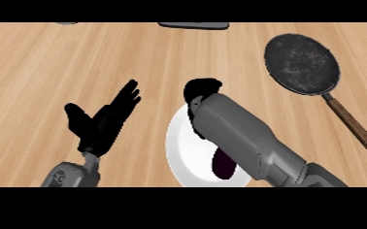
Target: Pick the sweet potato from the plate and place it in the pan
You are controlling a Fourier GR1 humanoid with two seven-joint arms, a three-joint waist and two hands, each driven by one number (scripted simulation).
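The counter [86, 58] is pale tan wood with fine streaky grain. At upper right, the pan [301, 63] is charcoal with lighter speckles, its handle [349, 119] reddish brown. At lower centre, the plate [185, 145] is white and the sweet potato [224, 167] dark purple. The left hand [100, 121] and right hand [203, 89] are black, the right forearm [243, 136] grey.

Bare counter [243, 68] lies open between the plate [183, 145] and the pan [301, 63], whose handle [347, 119] slants down the right side.

No writing, label, brand mark, number or sign can be read anywhere in view. There is none on the pale wooden bench [86, 58], the dark round metal pan [301, 63] or the white round plate [185, 145].
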